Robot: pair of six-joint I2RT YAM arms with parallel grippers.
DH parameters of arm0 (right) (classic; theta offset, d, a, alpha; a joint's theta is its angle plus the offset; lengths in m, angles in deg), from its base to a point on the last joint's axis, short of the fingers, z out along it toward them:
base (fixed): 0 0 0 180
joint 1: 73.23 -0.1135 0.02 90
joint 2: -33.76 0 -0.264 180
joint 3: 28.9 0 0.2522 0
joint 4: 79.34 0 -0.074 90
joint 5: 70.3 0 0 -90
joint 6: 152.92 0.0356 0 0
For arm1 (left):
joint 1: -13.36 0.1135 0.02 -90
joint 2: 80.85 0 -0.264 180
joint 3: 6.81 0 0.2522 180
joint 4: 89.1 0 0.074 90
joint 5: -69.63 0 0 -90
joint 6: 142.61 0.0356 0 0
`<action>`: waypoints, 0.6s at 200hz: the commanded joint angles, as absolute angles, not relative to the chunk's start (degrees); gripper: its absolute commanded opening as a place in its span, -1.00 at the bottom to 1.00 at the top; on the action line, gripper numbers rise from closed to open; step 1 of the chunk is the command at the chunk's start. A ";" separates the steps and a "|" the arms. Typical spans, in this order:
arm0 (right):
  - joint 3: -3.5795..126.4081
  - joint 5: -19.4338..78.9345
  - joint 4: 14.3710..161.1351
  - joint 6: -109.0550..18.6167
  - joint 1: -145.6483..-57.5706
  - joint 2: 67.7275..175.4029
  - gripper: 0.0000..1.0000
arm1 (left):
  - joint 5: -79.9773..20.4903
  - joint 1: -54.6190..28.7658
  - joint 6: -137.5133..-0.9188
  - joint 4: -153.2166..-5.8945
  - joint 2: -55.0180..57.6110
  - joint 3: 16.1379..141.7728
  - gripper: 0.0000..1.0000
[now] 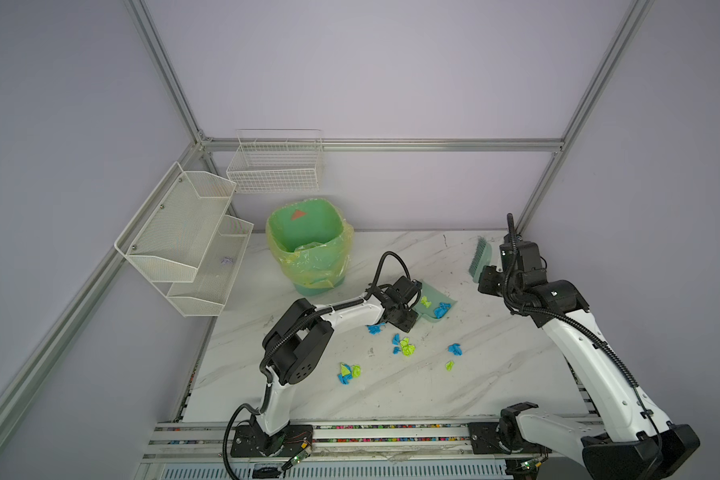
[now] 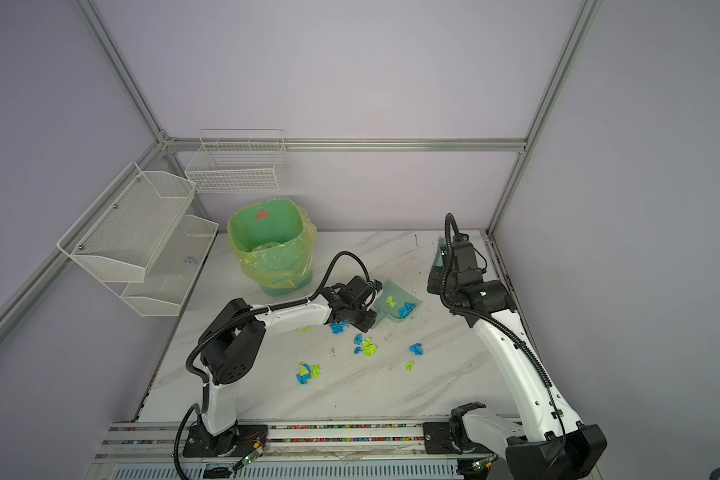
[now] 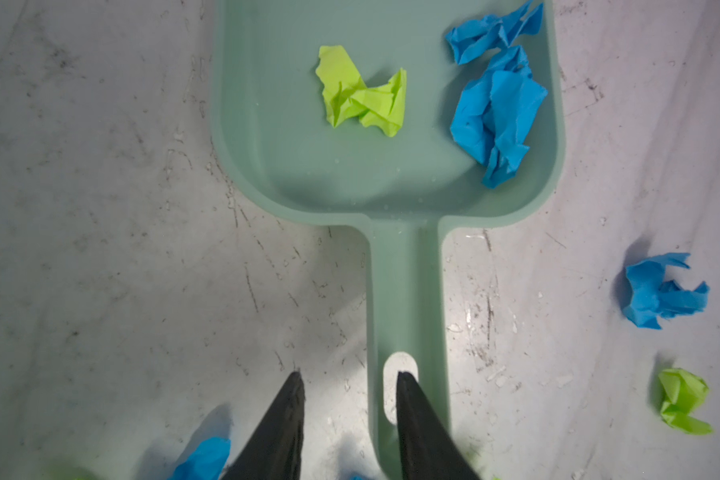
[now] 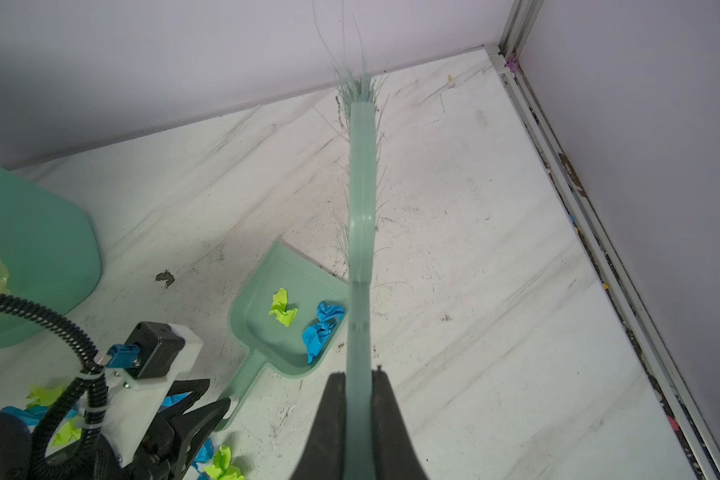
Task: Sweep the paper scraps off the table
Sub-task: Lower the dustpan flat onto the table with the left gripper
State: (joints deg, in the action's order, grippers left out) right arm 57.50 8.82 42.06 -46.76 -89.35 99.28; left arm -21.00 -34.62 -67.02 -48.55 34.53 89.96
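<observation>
Paper scraps (image 1: 404, 347), blue and yellow-green, lay loose on the table (image 1: 391, 390) in small clusters between the two arms, with a few more already in the dustpan (image 3: 292, 145). The loose ones sat on the handle side of the pan, beside and behind the left gripper (image 3: 352, 374), while the pan's mouth faced away from them. That gripper's fingers stood apart, one over the handle's hole, one over bare table beside it, clamping nothing. The right gripper (image 4: 360, 374) was closed on the brush (image 4: 362, 187), well apart from the scraps toward the far right corner, so the left arm was nearer. No lettering was readable.
</observation>
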 commanded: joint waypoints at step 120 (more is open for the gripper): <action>57.50 8.27 42.47 -47.63 -89.13 98.76 -1.00 | -19.22 -36.56 -65.97 -45.44 37.24 97.91 -1.00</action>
State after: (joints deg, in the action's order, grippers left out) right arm 57.50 8.82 42.09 -46.97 -89.35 99.30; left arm -19.90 -36.33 -66.41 -45.60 37.56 93.21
